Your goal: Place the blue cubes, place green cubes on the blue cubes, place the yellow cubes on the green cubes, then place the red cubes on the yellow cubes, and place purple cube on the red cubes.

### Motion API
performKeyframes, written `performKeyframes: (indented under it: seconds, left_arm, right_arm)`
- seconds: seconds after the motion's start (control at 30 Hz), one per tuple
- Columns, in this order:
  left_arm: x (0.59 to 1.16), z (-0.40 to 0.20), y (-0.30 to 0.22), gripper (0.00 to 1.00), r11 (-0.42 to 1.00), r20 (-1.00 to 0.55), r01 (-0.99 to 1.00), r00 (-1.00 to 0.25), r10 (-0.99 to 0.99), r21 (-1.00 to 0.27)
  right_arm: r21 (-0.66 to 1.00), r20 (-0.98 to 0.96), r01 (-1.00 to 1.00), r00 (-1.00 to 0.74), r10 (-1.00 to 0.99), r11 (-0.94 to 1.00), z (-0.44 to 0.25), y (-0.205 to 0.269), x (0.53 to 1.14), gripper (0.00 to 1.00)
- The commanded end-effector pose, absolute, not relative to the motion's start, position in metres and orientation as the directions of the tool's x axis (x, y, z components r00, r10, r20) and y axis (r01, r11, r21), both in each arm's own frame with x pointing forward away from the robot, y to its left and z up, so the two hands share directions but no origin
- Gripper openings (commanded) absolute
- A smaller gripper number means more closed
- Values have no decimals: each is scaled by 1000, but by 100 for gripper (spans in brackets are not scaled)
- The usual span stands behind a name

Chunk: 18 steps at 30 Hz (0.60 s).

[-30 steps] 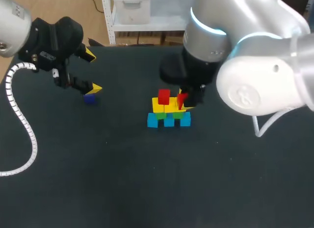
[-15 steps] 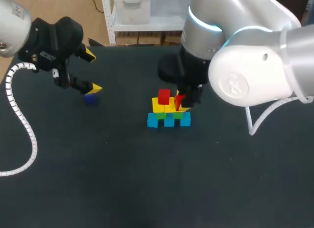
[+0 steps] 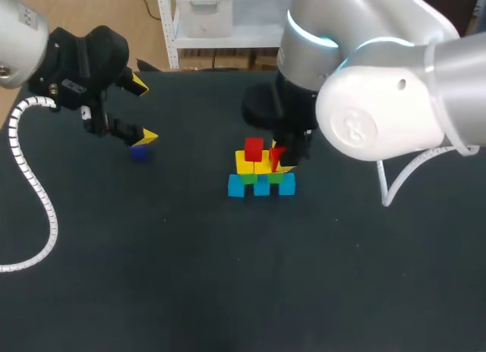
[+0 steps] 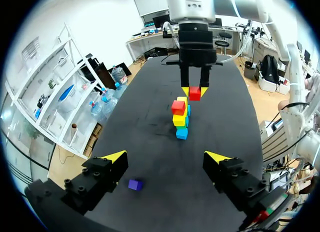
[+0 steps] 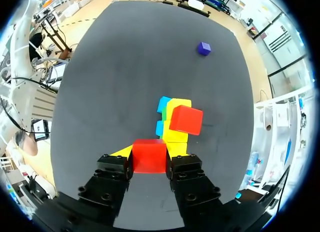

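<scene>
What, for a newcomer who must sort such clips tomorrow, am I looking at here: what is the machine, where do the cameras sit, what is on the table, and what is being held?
This is a robot with a left arm and a right arm at a dark table. The head view looks down from above and behind. Each round picture comes from a camera on one arm's wrist, looking out along its fingers. In the middle stands a stack of cubes: blue at the base, then green, then yellow, with one red cube on top. The right gripper is shut on a second red cube, held beside the first, just over the yellow layer. The left gripper is open and empty, close to a lone purple cube lying on the table.
</scene>
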<state>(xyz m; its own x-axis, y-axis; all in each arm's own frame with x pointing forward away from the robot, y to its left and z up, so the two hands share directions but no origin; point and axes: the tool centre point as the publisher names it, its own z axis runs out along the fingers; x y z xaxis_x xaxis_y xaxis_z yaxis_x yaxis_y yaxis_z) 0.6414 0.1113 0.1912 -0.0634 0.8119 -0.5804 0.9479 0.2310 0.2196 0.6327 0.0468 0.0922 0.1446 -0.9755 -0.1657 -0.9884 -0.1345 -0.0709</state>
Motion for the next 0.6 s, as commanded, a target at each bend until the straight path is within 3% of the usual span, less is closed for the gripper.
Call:
performKeyframes:
  seconds: [0.03,0.6]
  left_arm:
    - [642,191,112,100,231,-582,948,-62,811,220]
    - [642,191,112,100,231,-582,948,-62,811,220]
  right_arm:
    - [-65,-162,-989,145,-976,-136,90,48,638,0]
    - [-70,-156,-988,147,-977,-138,87,49,655,0]
